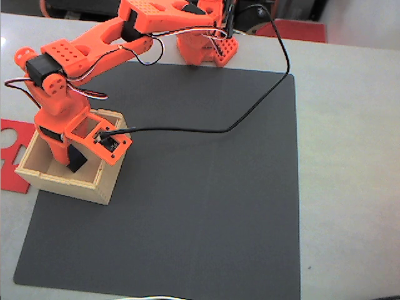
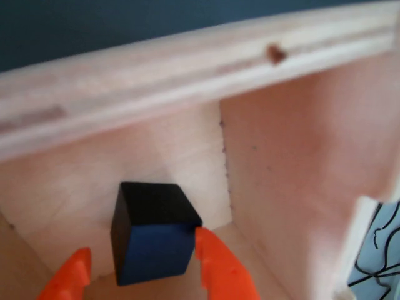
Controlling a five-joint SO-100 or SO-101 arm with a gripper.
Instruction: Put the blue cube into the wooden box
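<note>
Jaws [image 2: 140, 265] lowered inside wooden box [image 2: 187, 94], spread apart. Blue cube [image 2: 153, 234] between fingertips: one tip touching cube's right edge, other tip clear of its left side, so grip looks released, or nearly so. Cube appears to sit on box floor nearer the front, just ahead of jaws. Cube turned corner-on toward jaws; equal sides, no long axis. Next move, as judged: lift straight out. Fixed view: arm bent over box [image 1: 72, 181] at dark mat's [image 1: 200, 206] left edge.

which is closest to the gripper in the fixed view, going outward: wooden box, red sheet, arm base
From the gripper:
1. wooden box, around the gripper, at left.
2. red sheet, just left of the box.
3. arm base, top centre, beyond the mat.
</note>
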